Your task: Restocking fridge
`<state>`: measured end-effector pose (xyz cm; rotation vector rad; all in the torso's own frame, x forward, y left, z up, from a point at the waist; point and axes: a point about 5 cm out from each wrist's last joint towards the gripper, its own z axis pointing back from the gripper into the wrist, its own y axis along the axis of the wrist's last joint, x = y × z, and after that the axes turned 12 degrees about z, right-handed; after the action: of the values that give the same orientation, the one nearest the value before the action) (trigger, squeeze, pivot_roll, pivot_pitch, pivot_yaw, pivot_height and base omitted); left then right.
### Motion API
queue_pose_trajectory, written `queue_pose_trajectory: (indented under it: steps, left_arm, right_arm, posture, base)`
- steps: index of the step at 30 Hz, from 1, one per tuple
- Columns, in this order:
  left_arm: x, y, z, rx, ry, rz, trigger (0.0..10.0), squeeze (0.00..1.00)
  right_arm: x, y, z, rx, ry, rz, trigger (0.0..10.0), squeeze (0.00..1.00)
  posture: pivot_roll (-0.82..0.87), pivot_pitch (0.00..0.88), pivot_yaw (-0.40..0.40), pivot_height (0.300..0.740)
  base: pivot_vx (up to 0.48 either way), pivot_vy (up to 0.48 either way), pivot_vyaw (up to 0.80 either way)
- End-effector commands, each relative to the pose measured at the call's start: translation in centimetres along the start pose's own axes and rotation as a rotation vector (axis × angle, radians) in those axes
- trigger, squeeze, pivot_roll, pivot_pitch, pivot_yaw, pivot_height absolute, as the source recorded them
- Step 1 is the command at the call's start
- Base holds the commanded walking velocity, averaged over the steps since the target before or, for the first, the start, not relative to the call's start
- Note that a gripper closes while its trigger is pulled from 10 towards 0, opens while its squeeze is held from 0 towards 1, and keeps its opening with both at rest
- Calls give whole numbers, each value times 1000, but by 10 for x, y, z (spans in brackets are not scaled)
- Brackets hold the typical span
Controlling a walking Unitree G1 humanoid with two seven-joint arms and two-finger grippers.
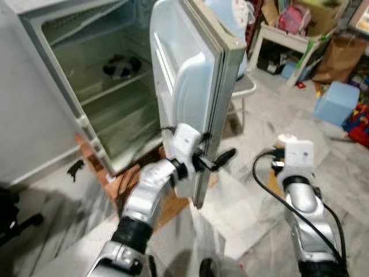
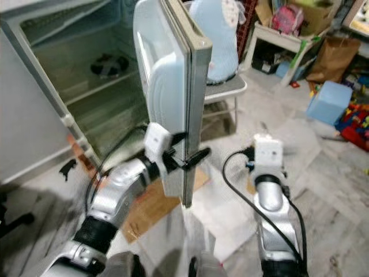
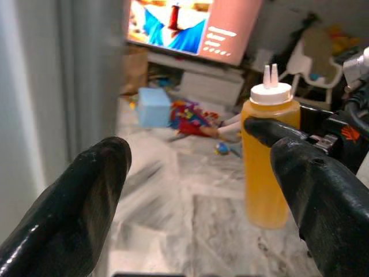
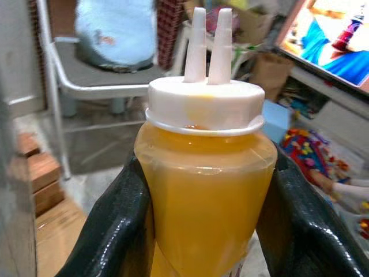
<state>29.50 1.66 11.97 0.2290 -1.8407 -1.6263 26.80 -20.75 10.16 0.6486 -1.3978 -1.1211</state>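
The right end effector (image 4: 202, 231) grips a yellow squeeze bottle (image 4: 204, 190) with a white twin-nozzle cap; any label on it is unreadable. The left end effector (image 1: 216, 160), fingers spread, is beside the edge of the open fridge door (image 1: 193, 86). Beyond, a dark item (image 1: 121, 66) sits on the fridge shelf (image 1: 109, 89).

Even, soft daylight fills the room. The pale marble floor (image 1: 346, 173) smears with motion blur near the lower edges. In the wrist views, the glossy black fingers (image 3: 69, 219) carry highlights and the background is blurred.
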Motion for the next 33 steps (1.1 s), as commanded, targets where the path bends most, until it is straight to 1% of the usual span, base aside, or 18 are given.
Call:
queue_pose_trajectory:
  steps: [1,5,6,7,8,9,10,11,12,13,14,16,19,21,22,25,31,33]
  left_arm:
    - [-5,-1,4,-14,28,-12,10000,0]
    - [-3,-2,3,-16,26,-17,10000,0]
    - [-10,0,9,9,95,-22,10000,0]
    - [-10,0,9,9,95,-22,10000,0]
    - [-15,1,13,26,141,-23,10000,0]
    - [-27,4,26,58,234,-16,10000,0]
    - [-27,4,26,58,234,-16,10000,0]
    - [-35,6,38,85,304,-23,10000,0]
    - [-38,6,42,95,326,-29,10000,0]
    - [-38,6,42,95,326,-29,10000,0]
    - [-47,9,56,127,433,-45,10000,0]
    - [-57,11,72,160,556,-64,10000,0]
    - [-65,11,90,200,701,-70,10000,0]
    - [-68,9,98,211,759,-48,10000,0]
    - [-68,9,98,211,759,-48,10000,0]
    - [-71,4,105,196,815,-49,10000,0]
    - [-72,6,109,211,834,-60,10000,0]
    - [-72,7,111,217,846,-68,10000,0]
  right_arm:
    - [-2,6,0,21,6,-7,10000,0]
    - [-2,6,-1,21,3,-7,10000,0]
    - [-3,7,-3,22,2,-11,10000,0]
    - [-3,7,-3,22,2,-11,10000,0]
    - [-4,8,-3,23,2,-13,10000,0]
    - [-4,9,-4,25,2,-16,10000,0]
    - [-4,9,-4,25,2,-16,10000,0]
    - [-4,9,-5,25,3,-18,10000,0]
    - [-4,9,-5,25,2,-18,10000,0]
    - [-4,9,-5,25,2,-18,10000,0]
    - [-5,9,-6,24,4,-21,10000,0]
    - [-6,10,-9,25,9,-25,10000,0]
    - [-9,13,-11,33,17,-32,10000,0]
    - [-11,15,-13,38,22,-34,10000,0]
    - [-11,15,-13,38,22,-34,10000,0]
    - [-12,17,-16,47,33,-43,10000,0]
    - [-12,18,-19,56,45,-59,10000,0]
    - [-13,19,-20,61,56,-74,10000,0]
  posture:
    - [-65,73,-14,740]
    - [-65,73,-14,740]
    - [-62,70,-12,740]
    - [-62,70,-12,740]
    - [-62,70,-12,740]
    - [-61,68,-12,740]
    - [-61,68,-12,740]
    - [-53,69,-13,740]
    - [-47,70,-14,740]
    - [-47,70,-14,740]
    - [-38,72,-16,740]
    - [-30,72,-21,740]
    - [-23,71,-26,740]
    - [-18,69,-30,740]
    - [-18,69,-30,740]
    - [-18,67,-29,740]
    - [-18,67,-25,740]
    - [-17,67,-24,740]
  base:
    - [0,-341,0]
    - [0,-85,0]
    - [0,0,0]
    - [0,0,0]
    - [0,0,0]
    - [0,0,0]
    - [0,0,0]
    - [0,0,0]
    - [0,0,0]
    - [0,0,0]
    - [0,0,0]
    - [0,0,0]
    - [0,0,0]
    - [0,0,0]
    - [0,0,0]
    - [0,0,0]
    - [0,0,0]
    - [251,0,0]
